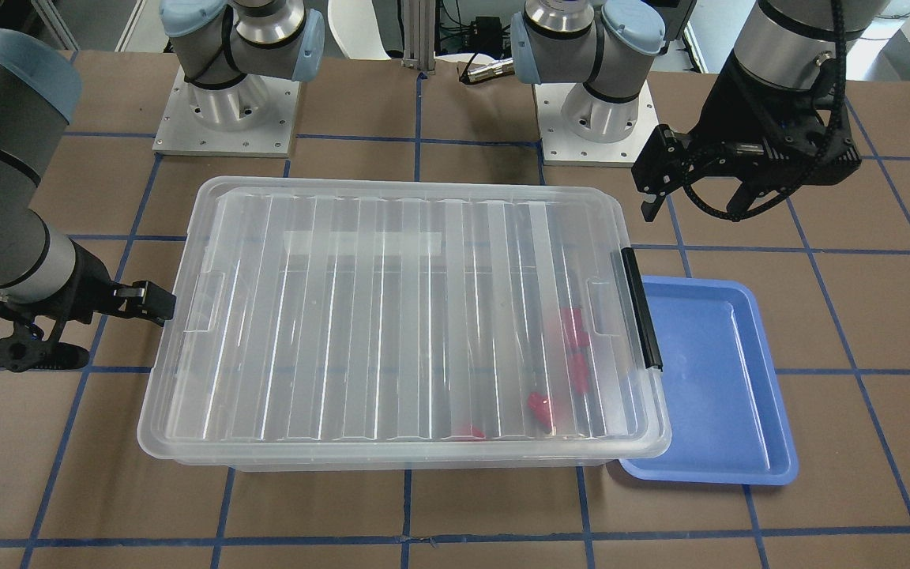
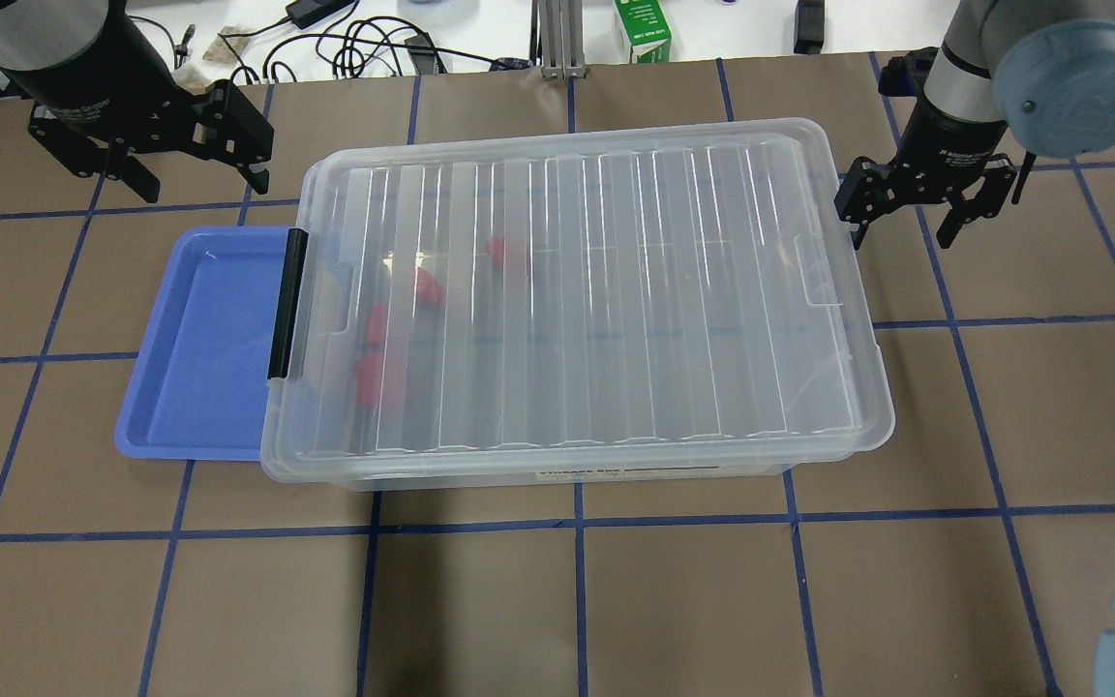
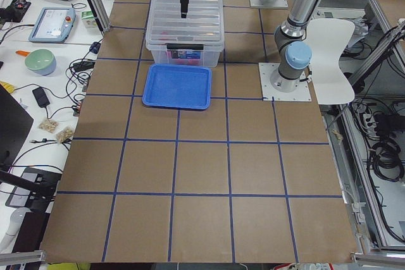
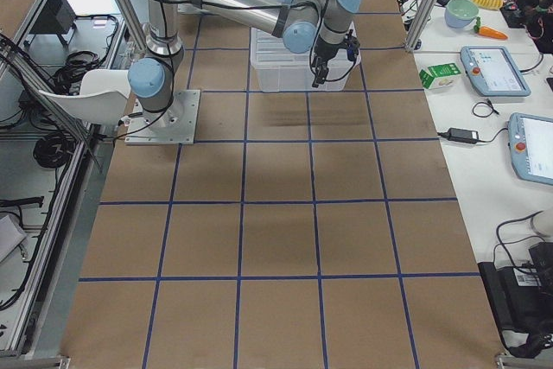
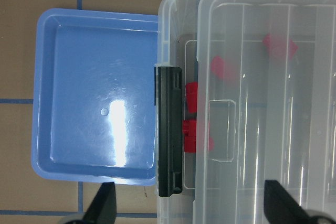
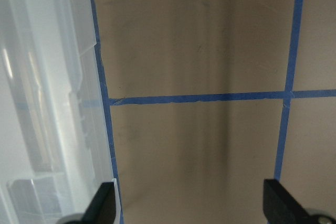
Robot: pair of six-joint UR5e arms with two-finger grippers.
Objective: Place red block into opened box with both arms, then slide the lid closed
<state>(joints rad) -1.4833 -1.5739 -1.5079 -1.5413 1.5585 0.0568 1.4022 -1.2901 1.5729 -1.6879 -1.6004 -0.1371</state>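
Your red block (image 5: 191, 135) lies in the box (image 2: 557, 474) by the latch (image 2: 286, 305), under the lid (image 2: 596, 290), which stops just short. Left hand (image 2: 197, 179) and right hand (image 2: 901, 227), released and empty, hang off the ends, likely for a final push.

Clear box (image 4: 281, 66) on the brown gridded table (image 4: 276, 170) — the right tool (image 4: 320, 74) at its near end.

Red blocks (image 2: 422, 287) blurred under ribbed lid (image 2: 616, 290); blue tray (image 2: 209, 339) edge hidden by box (image 2: 441, 472) rim.

Bright even light, white glare streaks on lid (image 2: 577, 290), soft table shadows
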